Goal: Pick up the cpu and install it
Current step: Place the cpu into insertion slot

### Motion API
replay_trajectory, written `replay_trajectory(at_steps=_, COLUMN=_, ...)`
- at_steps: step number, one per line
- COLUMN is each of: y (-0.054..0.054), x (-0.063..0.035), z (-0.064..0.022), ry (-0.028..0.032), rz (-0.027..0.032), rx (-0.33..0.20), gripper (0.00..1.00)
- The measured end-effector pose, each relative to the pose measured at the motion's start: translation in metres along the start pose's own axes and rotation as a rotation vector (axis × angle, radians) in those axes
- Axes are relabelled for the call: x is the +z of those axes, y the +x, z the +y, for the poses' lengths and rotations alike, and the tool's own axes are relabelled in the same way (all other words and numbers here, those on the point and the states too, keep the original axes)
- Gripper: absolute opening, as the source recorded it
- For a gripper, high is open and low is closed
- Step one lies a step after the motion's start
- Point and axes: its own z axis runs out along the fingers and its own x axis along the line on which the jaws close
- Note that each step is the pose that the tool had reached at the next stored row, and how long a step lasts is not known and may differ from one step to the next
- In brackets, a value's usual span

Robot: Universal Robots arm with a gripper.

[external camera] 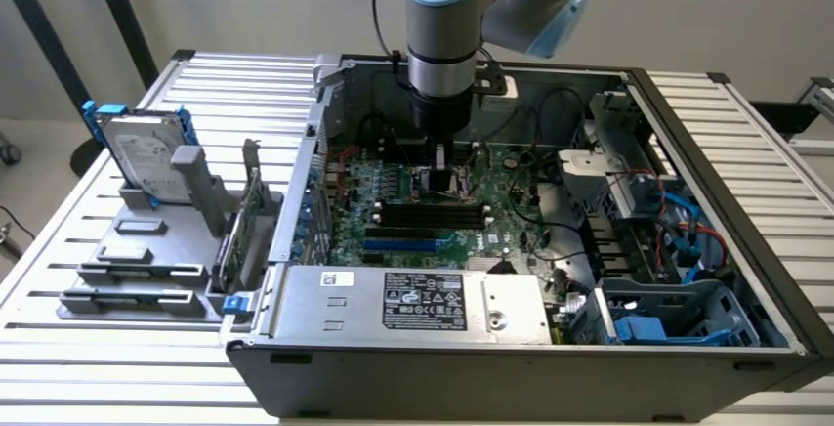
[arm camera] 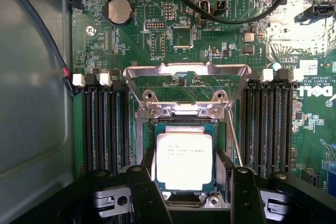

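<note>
Status: the cpu [arm camera: 185, 161] lies flat in its socket on the motherboard [arm camera: 173, 35], square with the socket walls, between the two banks of memory slots [arm camera: 102, 129]. The pick-up and the placing therefore appear done. The retention frame [arm camera: 186, 74] stands raised and open behind the socket, and the thin lever [arm camera: 234, 135] beside it is not latched, so the clamping of the chip is judged not yet done. The gripper [arm camera: 190, 172] hangs directly over the socket with its fingers [arm camera: 143, 192] most likely closed on the chip, one on each side. In the exterior view the gripper [external camera: 440, 167] reaches down into the open computer case [external camera: 521, 348] standing on the desk [external camera: 78, 367]. Limits of inspection: the finger bodies cover parts of the left and right sides of the socket; contact between the finger pads and the chip edges cannot be determined; full seating and notch alignment cannot be confirmed; the print on the chip lid is illegible.
</note>
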Motion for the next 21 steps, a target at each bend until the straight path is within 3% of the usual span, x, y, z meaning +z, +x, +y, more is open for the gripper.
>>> replay_trajectory(at_steps=15, y=0.0009, x=0.0011, z=-0.0001, ry=-0.0075, rz=-0.0028, rx=0.0, gripper=0.54)
replay_trajectory(at_steps=21, y=0.0012, x=0.0013, z=-0.0001, ry=-0.0081, rz=-0.0027, rx=-0.001, gripper=0.68)
